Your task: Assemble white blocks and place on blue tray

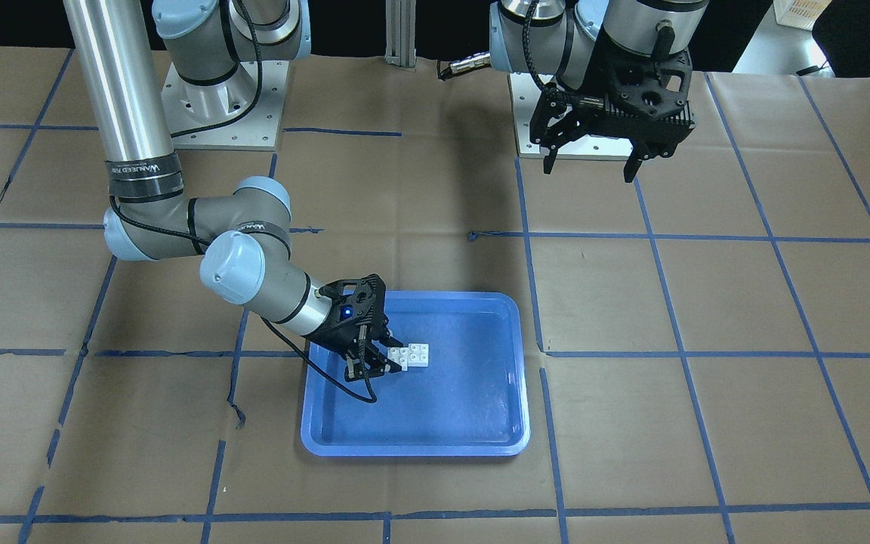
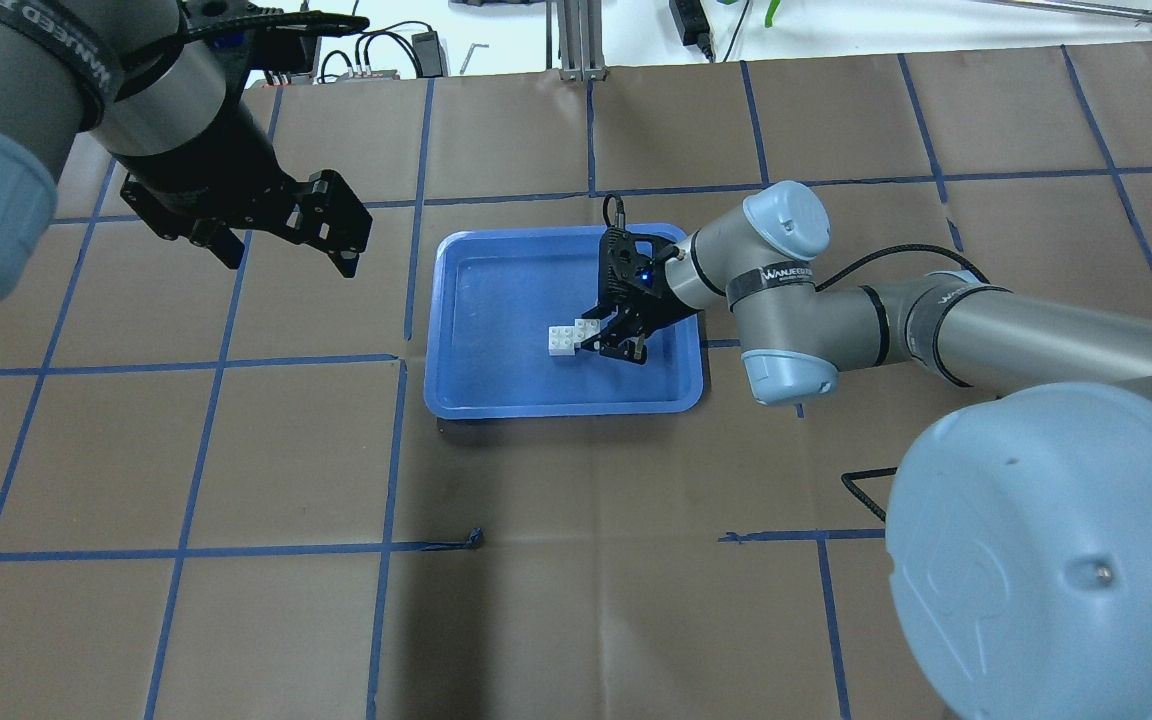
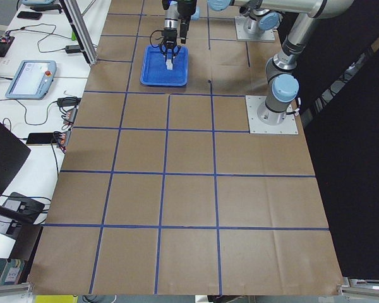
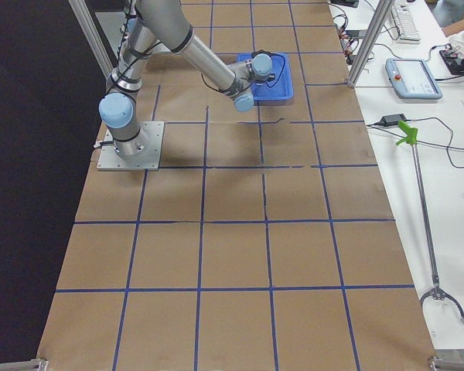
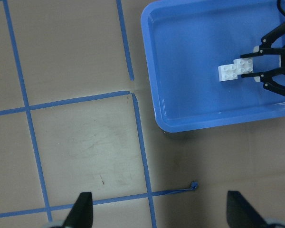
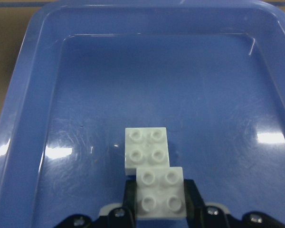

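Two white blocks [image 6: 147, 151] are set side by side inside the blue tray [image 6: 19, 118]. My right gripper [image 6: 160, 204] is shut on the nearer block, its pads against that block's two sides. The farther block sits low at the tray floor. The blocks also show in the overhead view [image 2: 568, 340], the front view [image 1: 414, 355] and the left wrist view [image 5: 235, 70]. My right gripper [image 2: 604, 335] reaches into the tray [image 2: 456, 400] from its right side. My left gripper [image 2: 291, 255] is open and empty, held high over the table left of the tray.
The table is brown paper with blue tape grid lines. A torn bit of tape [image 2: 476, 538] lies in front of the tray. The arm bases [image 1: 223, 98] stand at the robot's side. Operator desks with pendants [image 4: 414, 77] lie beyond the far edge.
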Robot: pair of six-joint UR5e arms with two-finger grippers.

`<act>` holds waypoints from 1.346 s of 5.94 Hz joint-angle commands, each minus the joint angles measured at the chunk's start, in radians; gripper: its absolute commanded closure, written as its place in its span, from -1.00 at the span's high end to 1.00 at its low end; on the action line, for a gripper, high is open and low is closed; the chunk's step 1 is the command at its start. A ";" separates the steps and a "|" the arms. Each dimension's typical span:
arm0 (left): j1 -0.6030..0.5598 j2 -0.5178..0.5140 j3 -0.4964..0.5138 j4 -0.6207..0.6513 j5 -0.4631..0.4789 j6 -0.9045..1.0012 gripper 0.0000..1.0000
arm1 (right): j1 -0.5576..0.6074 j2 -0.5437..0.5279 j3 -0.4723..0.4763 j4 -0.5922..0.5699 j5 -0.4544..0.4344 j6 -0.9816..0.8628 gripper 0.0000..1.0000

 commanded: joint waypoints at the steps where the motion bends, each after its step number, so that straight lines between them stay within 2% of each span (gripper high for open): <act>1: 0.004 0.023 -0.006 -0.010 0.006 -0.097 0.99 | 0.000 -0.001 0.000 0.002 0.000 0.025 -0.27; 8: 0.010 0.037 -0.020 0.004 0.003 -0.092 0.99 | 0.002 -0.006 0.015 0.001 0.005 0.027 -0.27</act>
